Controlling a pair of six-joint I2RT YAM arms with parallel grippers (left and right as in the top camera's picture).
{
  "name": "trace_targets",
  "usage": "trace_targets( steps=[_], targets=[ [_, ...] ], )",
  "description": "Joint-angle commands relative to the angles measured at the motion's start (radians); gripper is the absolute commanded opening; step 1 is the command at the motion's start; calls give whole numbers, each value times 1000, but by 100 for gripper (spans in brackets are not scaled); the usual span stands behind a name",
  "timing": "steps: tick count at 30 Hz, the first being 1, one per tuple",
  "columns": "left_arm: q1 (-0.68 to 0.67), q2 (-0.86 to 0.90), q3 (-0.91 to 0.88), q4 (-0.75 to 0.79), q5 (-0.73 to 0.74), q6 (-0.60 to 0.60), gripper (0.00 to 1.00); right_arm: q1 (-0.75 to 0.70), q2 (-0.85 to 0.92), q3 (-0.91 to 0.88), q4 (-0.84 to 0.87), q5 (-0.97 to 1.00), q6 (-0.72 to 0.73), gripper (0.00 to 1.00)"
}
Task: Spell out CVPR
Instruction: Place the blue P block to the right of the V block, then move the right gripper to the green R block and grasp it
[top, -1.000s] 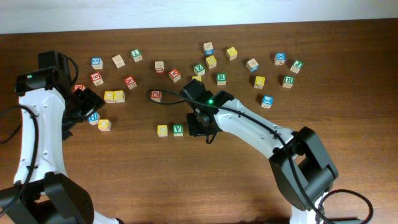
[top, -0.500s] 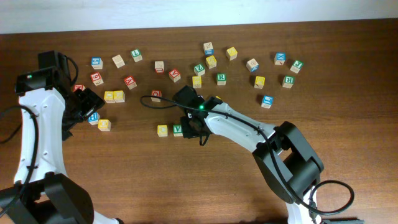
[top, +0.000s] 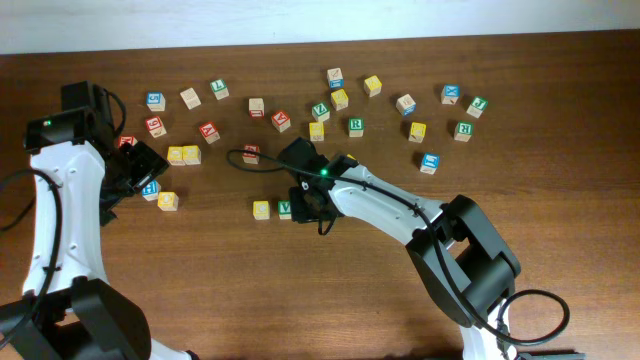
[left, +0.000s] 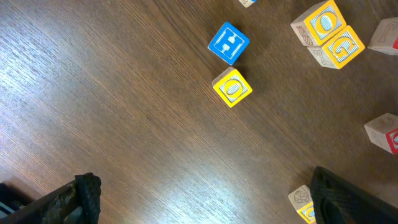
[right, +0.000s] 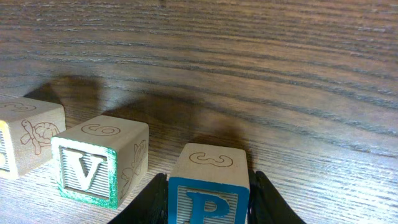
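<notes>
Right gripper (right: 209, 200) clamps P block (right: 209, 167) just beside V block (right: 99, 158); left gripper (left: 205, 196) spread.

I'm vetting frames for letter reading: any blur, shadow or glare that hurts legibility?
Overhead: evenly lit and sharp, but the letters are tiny. Right wrist: the P block and V block are crisp; soft shadows fall on the table behind them. Left wrist: the yellow block is sharp, the dark fingers at the bottom corners blurred; no glare.

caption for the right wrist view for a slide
Right gripper holds blue-lettered wooden P block beside green-lettered wooden V block on the wooden table.
</notes>
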Motion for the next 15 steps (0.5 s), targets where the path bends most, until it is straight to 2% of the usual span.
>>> trace_targets(
  steps=[1, 2, 5, 7, 9, 13, 14, 15],
  targets=[
    [6, -8, 5, -1, -1, 1, 99, 7, 18, -11, 3, -5, 18, 30],
    [6, -8, 5, -1, -1, 0, 99, 7, 18, -10, 4, -5, 18, 30],
    [6, -8, 5, -1, -1, 1, 99, 5, 8, 2, 0, -4, 17, 47],
    [6, -8, 5, -1, -1, 1, 99, 5, 1, 61, -45, 8, 16, 51],
    [6, -8, 5, -1, -1, 1, 99, -7, 0, 184, -207, 75, 16, 51],
    [6, -8, 5, -1, -1, 1, 99, -77, -3, 477, -523, 79, -116, 53],
    [6, -8, 5, -1, -1, 1, 99, -98, -3, 539, -578, 79, -115, 78],
    [6, -8, 5, -1, -1, 1, 99, -118, -3, 572, -601, 79, -115, 83]
  ],
)
